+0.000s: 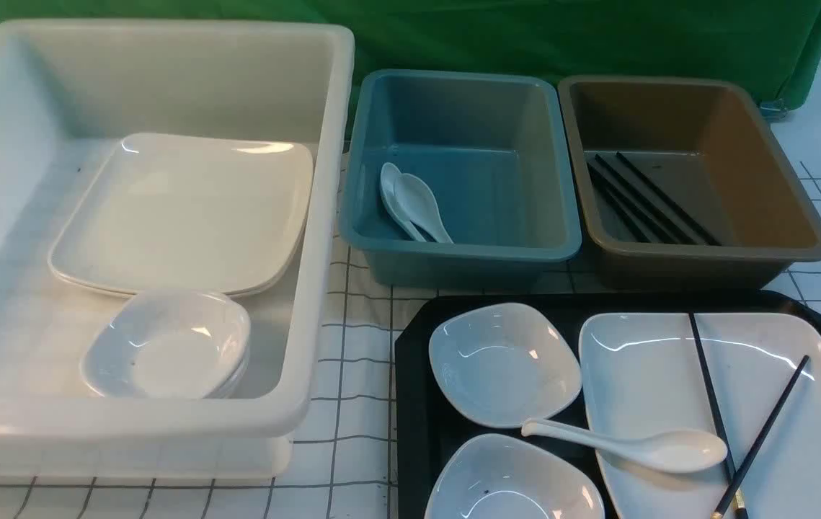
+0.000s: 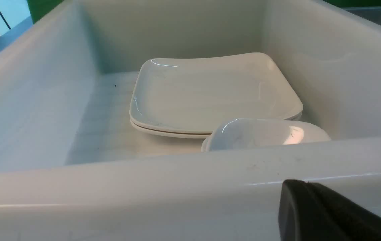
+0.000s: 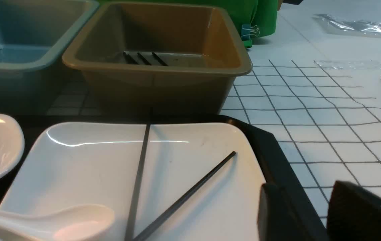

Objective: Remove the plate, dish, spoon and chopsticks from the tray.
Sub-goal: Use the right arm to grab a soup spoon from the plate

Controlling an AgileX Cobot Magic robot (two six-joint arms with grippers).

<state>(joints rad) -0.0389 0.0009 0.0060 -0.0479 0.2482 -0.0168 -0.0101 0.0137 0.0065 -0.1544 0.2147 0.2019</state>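
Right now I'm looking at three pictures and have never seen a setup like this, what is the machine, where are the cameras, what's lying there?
It is a robot with two arms, each ending in a gripper. The wide picture looks forward from between the arms; the other two come from wrist cameras. On a black tray lie a large plate, two small dishes, a spoon and crossed chopsticks. Nearby stand a white tub, a blue tub and a brown tub. The left gripper looks shut, the right gripper open; neither holds anything.
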